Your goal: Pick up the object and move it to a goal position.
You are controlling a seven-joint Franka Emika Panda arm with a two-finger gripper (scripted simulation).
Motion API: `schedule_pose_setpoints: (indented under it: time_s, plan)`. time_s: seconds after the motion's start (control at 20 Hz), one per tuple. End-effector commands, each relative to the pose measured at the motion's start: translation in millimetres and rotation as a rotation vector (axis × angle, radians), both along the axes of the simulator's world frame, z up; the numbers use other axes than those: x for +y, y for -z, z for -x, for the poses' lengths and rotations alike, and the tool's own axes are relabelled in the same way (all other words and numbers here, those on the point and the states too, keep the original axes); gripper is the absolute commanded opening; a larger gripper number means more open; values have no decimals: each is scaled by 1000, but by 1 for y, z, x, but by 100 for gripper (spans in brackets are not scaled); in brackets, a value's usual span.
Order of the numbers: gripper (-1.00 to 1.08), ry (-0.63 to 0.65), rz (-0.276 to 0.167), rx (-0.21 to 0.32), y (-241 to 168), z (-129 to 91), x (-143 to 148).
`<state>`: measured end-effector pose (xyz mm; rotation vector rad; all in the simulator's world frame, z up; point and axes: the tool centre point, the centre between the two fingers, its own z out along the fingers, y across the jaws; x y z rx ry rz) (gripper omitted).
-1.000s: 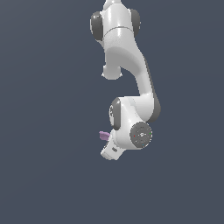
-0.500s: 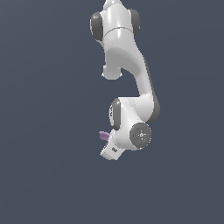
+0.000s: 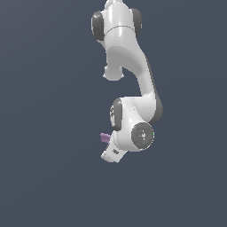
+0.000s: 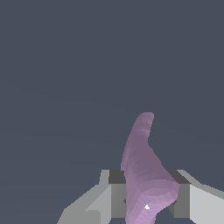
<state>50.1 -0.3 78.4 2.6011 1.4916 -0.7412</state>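
The lilac banana-shaped piece (image 4: 144,175) sits clamped between the two grey fingers (image 4: 117,192) of the gripper (image 4: 148,197), one finger pressed to each flank of its thick lower end. In the wrist view its long axis runs straight out from the fingers and away from the camera: the broad, rounded base fills the gap between the pads, and the body narrows steadily into a blunt tip that bends slightly to one side, giving the gentle arc of its shape. The surface is matte, with one small bright speck near the base. Nothing but flat slate-grey background lies behind it. In the exterior view the white Panda arm (image 3: 133,75) hangs down from the top of the frame, folded at its elbow, with the wrist and hand turned toward the exterior view's left. There the same lilac piece (image 3: 105,137) shows only as a short purple stub poking out from beside the white hand, pointing to the exterior view's left and a little upward; most of its length is hidden by the hand. The piece is held in mid-air, touching nothing except the fingers.
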Motion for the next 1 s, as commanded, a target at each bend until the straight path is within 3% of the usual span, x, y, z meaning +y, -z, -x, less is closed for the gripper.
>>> schedule_pose_setpoints:
  time_s: [0.0, 0.35, 0.7, 0.95]
  plan:
    - [-100, 0, -4, -28, -14, -8, -2]
    - [-100, -4, -29, -183, -90, -47, -13]
    - [-100, -10, -67, -412, -211, -81, -33]
    - [-100, -13, -95, -578, -301, -87, -50]
